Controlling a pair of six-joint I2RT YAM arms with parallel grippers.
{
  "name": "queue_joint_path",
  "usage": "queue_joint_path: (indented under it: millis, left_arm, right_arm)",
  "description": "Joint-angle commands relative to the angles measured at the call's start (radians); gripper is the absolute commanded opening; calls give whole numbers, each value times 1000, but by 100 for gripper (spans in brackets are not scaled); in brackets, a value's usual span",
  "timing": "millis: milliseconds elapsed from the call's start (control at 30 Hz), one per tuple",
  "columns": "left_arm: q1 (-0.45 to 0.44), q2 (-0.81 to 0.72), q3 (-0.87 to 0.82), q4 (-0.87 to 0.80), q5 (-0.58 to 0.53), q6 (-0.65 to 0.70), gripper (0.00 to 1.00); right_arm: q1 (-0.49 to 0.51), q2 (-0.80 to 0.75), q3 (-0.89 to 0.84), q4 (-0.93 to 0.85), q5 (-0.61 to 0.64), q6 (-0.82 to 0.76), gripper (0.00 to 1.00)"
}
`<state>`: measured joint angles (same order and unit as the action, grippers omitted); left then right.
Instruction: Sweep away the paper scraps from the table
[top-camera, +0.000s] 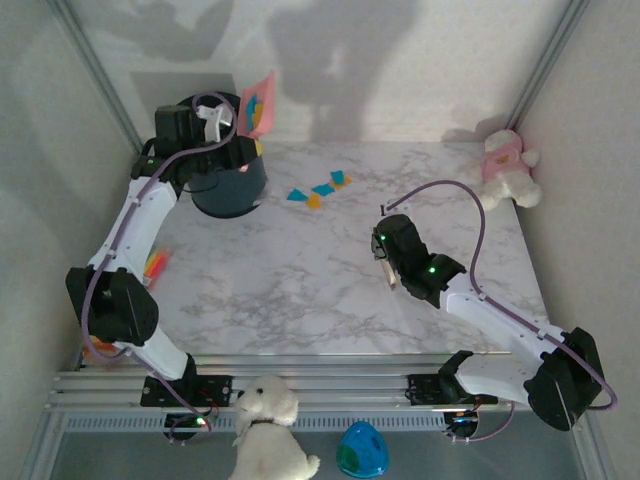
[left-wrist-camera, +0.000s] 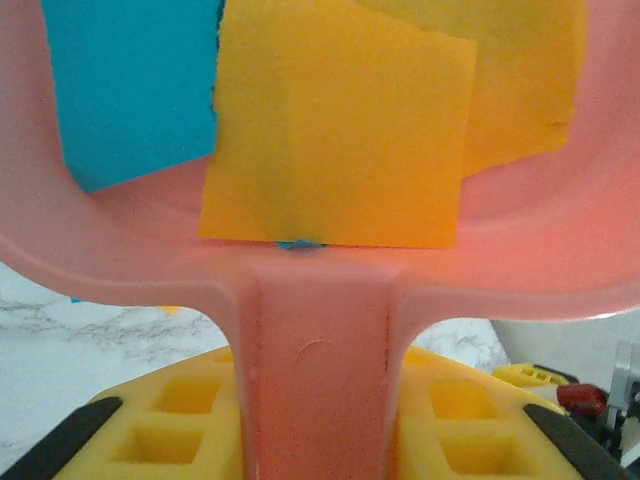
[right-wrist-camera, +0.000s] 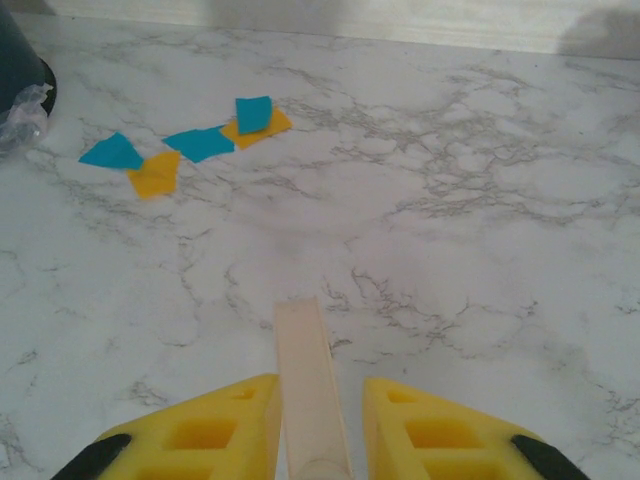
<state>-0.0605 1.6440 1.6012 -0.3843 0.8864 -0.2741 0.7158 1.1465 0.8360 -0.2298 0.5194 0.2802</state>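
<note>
Top view: the left gripper (top-camera: 218, 122) holds a pink dustpan (top-camera: 262, 100) tilted over the bin (top-camera: 228, 188). Scraps (top-camera: 322, 188) lie on the table (top-camera: 300, 290), well ahead of the right gripper (top-camera: 385, 262).
Left wrist: the jaws pinch the dustpan handle, and scraps (left-wrist-camera: 335, 130) lie in the pan above them.
Right wrist: the jaws pinch a pale stick (right-wrist-camera: 305, 360), with scraps (right-wrist-camera: 200, 145) far ahead-left.

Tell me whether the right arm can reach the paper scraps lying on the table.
Probably yes: only bare white marble table lies between the right gripper and the blue and orange paper scraps.
</note>
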Motion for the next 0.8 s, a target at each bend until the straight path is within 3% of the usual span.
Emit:
queue_joint_path:
  millis: [0, 767]
  left_arm:
    - [19, 27, 58, 71, 81, -89, 0]
    - [95, 141, 63, 299, 180, -500, 0]
  right_arm:
    - [-7, 5, 41, 12, -2, 1, 0]
    - [-8, 16, 45, 6, -1, 10, 0]
